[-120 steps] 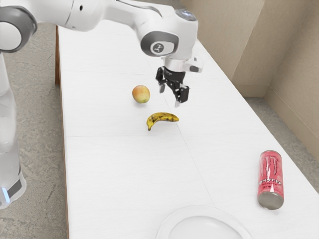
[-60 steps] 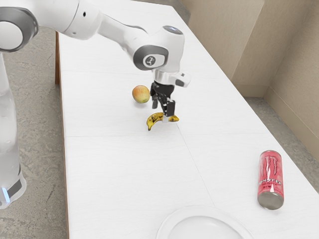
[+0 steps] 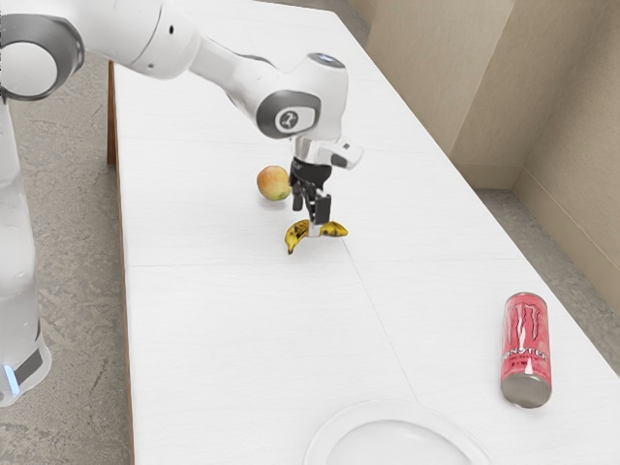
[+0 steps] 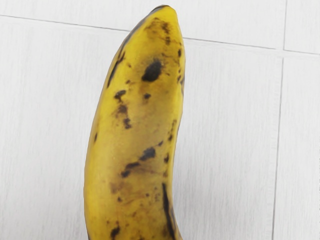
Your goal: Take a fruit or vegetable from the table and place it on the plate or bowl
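While the black two-finger gripper (image 3: 318,217) hangs low, the spotted yellow banana (image 3: 296,233) lies right under it.
The banana (image 4: 137,145) rests flat on the white table (image 3: 242,329), its middle hidden behind the gripper (spread or pinching, I cannot tell), near a round orange-yellow fruit (image 3: 274,182) and well apart from the white round plate (image 3: 387,442).

White glossy arm (image 3: 199,56), grey joint caps (image 3: 284,115), black tool (image 3: 316,215).
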Robot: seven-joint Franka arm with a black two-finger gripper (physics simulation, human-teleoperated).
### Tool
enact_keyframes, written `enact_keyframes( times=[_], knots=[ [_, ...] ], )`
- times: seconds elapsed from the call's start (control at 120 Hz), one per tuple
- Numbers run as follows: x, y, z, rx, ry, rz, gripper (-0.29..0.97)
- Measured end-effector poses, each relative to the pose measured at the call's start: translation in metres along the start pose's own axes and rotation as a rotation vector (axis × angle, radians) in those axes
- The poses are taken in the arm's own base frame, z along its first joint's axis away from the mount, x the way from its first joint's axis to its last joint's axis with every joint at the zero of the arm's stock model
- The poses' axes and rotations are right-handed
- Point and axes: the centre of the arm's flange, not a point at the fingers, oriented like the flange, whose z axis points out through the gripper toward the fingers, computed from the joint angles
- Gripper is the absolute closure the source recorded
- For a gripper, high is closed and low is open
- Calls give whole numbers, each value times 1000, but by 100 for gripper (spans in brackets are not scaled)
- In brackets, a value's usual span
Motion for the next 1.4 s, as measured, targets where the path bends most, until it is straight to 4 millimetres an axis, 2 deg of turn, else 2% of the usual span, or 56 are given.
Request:
enact_keyframes(
  times=[0.167,0.625,0.875,1.225,1.4],
  knots=[
    [4,4,12,-8,-7,31,0],
    [5,6,15,-11,12,74,13],
    [4,5,18,-11,8,76,26],
    [5,4,28,-12,-10,73,30],
    [6,3,29,-12,-8,72,40]
  ],
)
